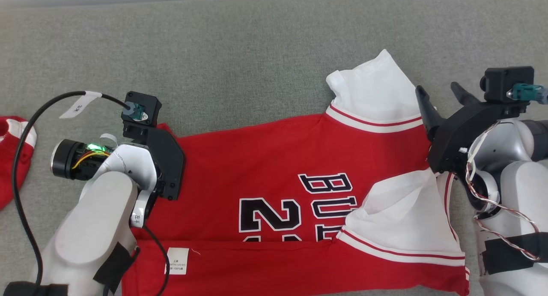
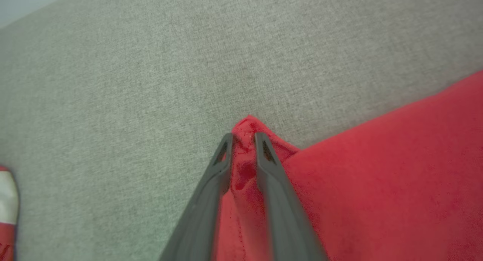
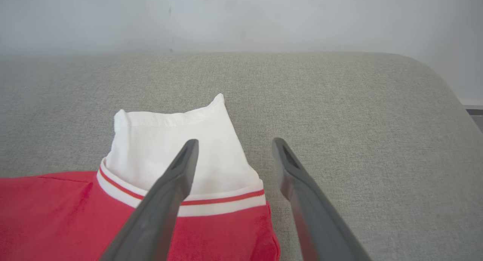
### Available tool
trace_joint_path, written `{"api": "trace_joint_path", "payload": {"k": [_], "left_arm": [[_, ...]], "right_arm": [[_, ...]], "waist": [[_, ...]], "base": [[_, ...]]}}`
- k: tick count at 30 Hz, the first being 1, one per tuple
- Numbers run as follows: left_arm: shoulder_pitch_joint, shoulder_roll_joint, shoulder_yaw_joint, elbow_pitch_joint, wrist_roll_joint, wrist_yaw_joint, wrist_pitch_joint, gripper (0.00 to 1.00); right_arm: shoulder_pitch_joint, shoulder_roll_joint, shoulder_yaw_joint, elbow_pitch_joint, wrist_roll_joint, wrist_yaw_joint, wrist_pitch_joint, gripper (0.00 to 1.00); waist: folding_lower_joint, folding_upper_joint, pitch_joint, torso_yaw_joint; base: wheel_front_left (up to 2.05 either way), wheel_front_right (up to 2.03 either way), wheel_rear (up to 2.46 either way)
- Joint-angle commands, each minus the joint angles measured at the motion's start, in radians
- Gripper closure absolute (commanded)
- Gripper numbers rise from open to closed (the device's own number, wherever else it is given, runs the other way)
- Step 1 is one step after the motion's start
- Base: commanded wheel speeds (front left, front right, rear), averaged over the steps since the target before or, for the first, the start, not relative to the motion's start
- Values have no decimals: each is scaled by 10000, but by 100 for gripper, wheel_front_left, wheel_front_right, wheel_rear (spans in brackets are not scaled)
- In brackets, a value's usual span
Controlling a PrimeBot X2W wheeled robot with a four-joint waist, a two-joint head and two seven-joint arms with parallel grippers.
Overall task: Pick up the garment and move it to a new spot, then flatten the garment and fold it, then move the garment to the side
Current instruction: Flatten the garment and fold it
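The garment (image 1: 257, 167) lies spread on the grey cushion (image 1: 214, 52), centre toward 6 o'clock in head view. Its red corner at 9 o'clock is pinched by the left gripper (image 2: 243, 138). The right gripper (image 3: 234, 141), fingers spread and empty, is over the white sleeve (image 3: 151, 147) at 2 o'clock.

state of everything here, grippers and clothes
jersey, spread out, near edge folded over, label showing
left gripper, closed on the jersey's corner
right gripper, open, empty
far white sleeve, sticking out
near white sleeve, folded onto the print
second red garment, lying apart, partly cropped
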Motion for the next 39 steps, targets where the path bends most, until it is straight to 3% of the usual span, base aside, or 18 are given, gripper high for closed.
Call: {"api": "trace_joint_path", "payload": {"k": [1,2,13,24,28,32,33,34,35,36,37,39], "left_arm": [[-55,21,-19,146,-35,-4,-58,86],[-71,26,-36,230,10,17,-78,100],[-276,-246,-122,477,211,326,-924,100],[-353,-1187,-440,393,113,460,-1749,100],[-396,-1374,-478,468,27,436,-1975,100],[-474,-1434,-447,554,-45,455,-2205,100],[-496,-1445,-437,571,-50,466,-2227,100],[-510,-1451,-429,602,-59,481,-2273,100],[-514,-1467,-405,619,-90,495,-2323,100],[-532,-1488,-378,638,-120,514,-2383,100],[-557,-1498,-354,659,-141,536,-2431,100],[-588,-1533,-240,670,-198,617,-2669,100]], "right_arm": [[-125,-84,-22,-51,-13,8,29,0],[-149,-115,-31,-49,-18,8,48,0],[-1176,-413,-20,455,-255,8,328,0],[-3152,-1135,-488,3449,-1240,8,877,0],[-3446,-1176,-442,4088,-1335,8,1004,4],[-3568,-1201,-470,4512,-1425,8,753,0],[-3621,-1204,-494,4616,-1451,8,704,4],[-3650,-1187,-534,4734,-1491,8,661,20],[-3667,-1164,-566,4856,-1532,8,621,51],[-3704,-1142,-585,4962,-1559,8,565,68],[-3754,-1138,-617,5040,-1621,8,509,100],[-3816,-1109,-693,5163,-1666,8,241,100]], "waist": [[0,0,133,-39],[0,0,152,-25],[0,0,462,456],[0,0,1044,1668],[0,0,1142,1850],[0,0,1178,1908],[0,0,1187,1913],[0,0,1196,1913],[0,0,1204,1911],[0,0,1212,1907],[0,0,1218,1900],[0,0,1222,1873]], "base": [[0,0,0],[0,0,0],[0,0,0],[0,0,0],[0,0,0],[0,0,0],[0,0,0],[0,0,0],[0,0,0],[0,0,0],[0,0,0],[0,0,0]]}}
